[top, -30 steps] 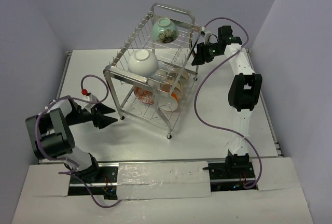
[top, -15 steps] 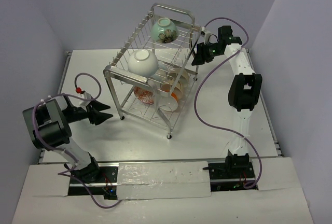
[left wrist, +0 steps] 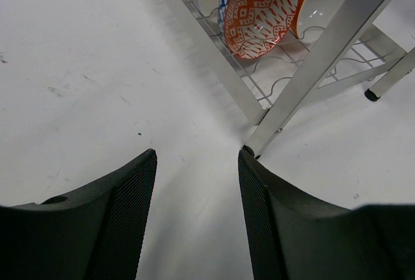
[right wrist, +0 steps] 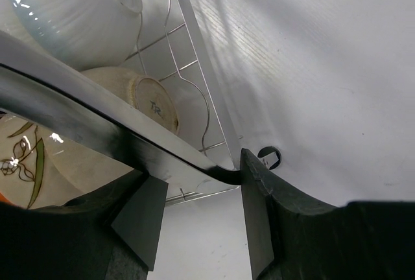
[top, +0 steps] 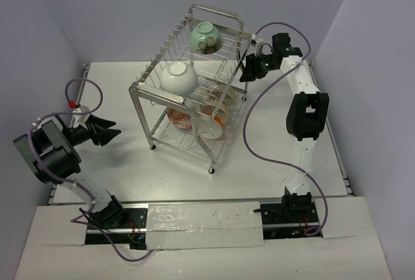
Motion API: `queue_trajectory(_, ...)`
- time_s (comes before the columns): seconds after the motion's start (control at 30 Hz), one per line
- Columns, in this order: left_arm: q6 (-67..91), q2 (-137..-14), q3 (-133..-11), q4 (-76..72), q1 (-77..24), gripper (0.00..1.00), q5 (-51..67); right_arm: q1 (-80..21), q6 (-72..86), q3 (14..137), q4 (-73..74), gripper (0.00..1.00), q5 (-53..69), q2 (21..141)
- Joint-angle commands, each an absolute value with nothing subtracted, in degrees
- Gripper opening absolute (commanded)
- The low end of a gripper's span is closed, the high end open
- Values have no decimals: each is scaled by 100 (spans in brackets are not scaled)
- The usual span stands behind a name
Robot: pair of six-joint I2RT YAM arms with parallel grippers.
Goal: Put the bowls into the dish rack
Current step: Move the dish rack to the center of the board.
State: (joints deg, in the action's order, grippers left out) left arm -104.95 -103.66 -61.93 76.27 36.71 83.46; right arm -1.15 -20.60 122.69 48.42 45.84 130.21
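Note:
The dish rack (top: 194,89) stands mid-table with bowls on both tiers. On top sit a mint green bowl (top: 206,37) and a white bowl (top: 178,78). An orange-red patterned bowl (top: 180,118) stands below with others. My left gripper (top: 107,131) is open over bare table, left of the rack and apart from it. In its wrist view, table shows between the left gripper (left wrist: 198,157) fingers, with the orange-red bowl (left wrist: 262,11) ahead. My right gripper (top: 249,70) is at the rack's upper right rail. There the right gripper (right wrist: 201,176) is closed on the rail (right wrist: 97,118).
A rack leg (left wrist: 311,66) slants just ahead of my left fingers. The right wrist view shows a white ribbed bowl (right wrist: 71,14), a cream bowl (right wrist: 139,98) and a floral one (right wrist: 32,157) inside the rack. Grey walls close in on both sides.
My left arm has swung back to the left, carrying its open gripper away from the rack's front leg. The right arm and the bowls have not moved.

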Motion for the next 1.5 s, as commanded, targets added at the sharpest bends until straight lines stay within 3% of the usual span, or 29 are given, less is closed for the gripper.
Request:
queue_trajectory(0.0,-10301,-9836,-6240,7857,3656,58,8763,-114,-1599,11901,4992,0,4009,12657)
queue_trajectory(0.2,-9388,-9869,-7054,7840,3656,58,8438,-44,-1652,11163,4852,0,3735,12138)
queue_trajectory(0.3,-8001,-10186,-7705,7375,3578,57,7966,245,-1644,11074,4887,0,3893,11954)
queue_trajectory(0.4,-6299,-10065,-7832,6263,3350,56,7307,395,-1705,10838,4860,0,3823,11751)
queue_trajectory(0.43,-4970,-9889,-7692,4987,3262,56,7078,413,-1731,10767,4852,0,3780,11699)
queue_trajectory(0.53,-3485,-9072,-6954,3397,2954,58,6471,439,-1836,10390,4764,0,3753,11339)
queue_trajectory(0.77,-2717,-8668,-6716,2665,2365,57,5960,457,-2091,9379,4667,0,3384,10488)
queue_trajectory(0.97,-1829,-7306,-5084,917,1821,56,5020,510,-2268,8246,4553,0,3199,9608)
queue_trajectory(1.1,-1390,-6294,-4255,300,1670,61,4676,545,-2276,7885,4597,0,3155,9036)
queue_trajectory(1.37,-1484,-5529,-3393,-193,1574,63,5194,545,-1934,7462,4588,0,3146,8605)
queue_trajectory(1.47,-1660,-5230,-3033,-360,1573,68,5676,545,-1855,7304,4536,0,3112,8438)
